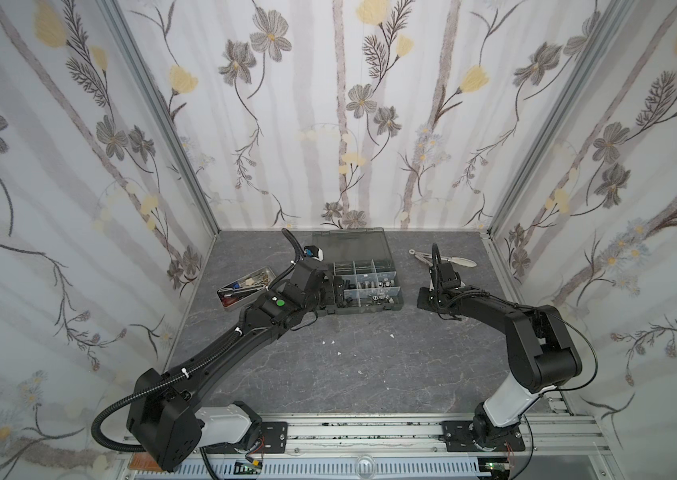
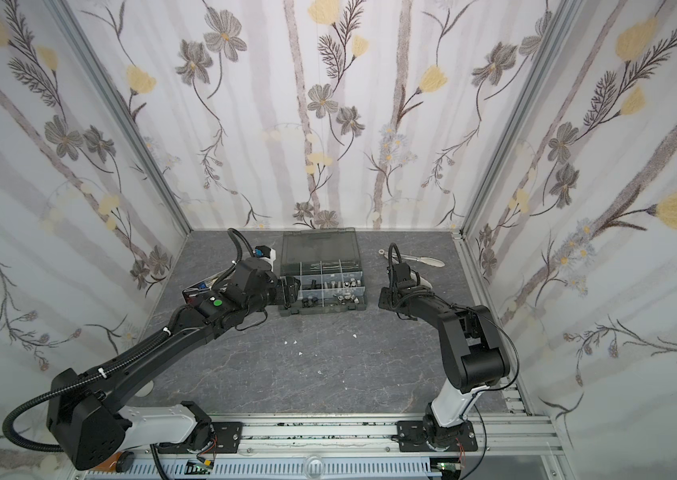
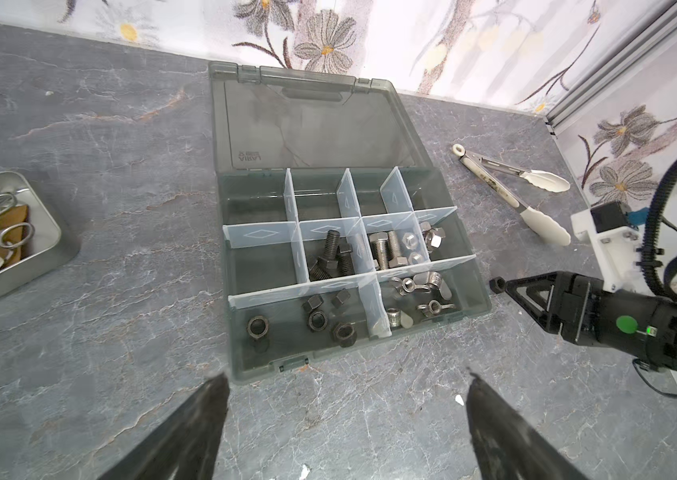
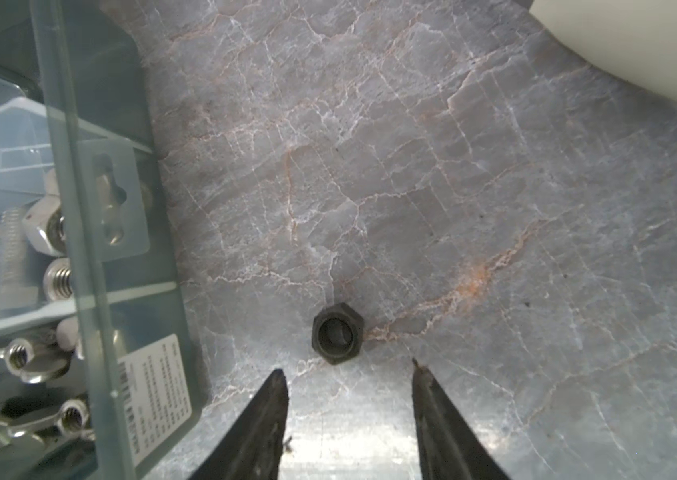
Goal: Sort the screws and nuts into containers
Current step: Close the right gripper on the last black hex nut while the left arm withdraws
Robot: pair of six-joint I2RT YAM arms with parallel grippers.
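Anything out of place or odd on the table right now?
One black hex nut lies loose on the grey marbled tabletop, outside the grey-green plastic organizer box, just ahead of the open right gripper. Small white chips also litter the tabletop in front of the box.

Organizer box [image 1: 374, 312] rear centre, tray [image 1: 241, 308] left of it, tongs [image 1: 449, 261] right, nut [image 4: 337, 338] beside box

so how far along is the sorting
Mostly done: black screws, silver screws, silver nuts, black nuts and wing nuts lie in compartments of the box. In hand: nothing held; the right gripper is open just short of a loose nut on the table beside the box, and the left gripper is open and empty. Left: that nut; no other stray shows.
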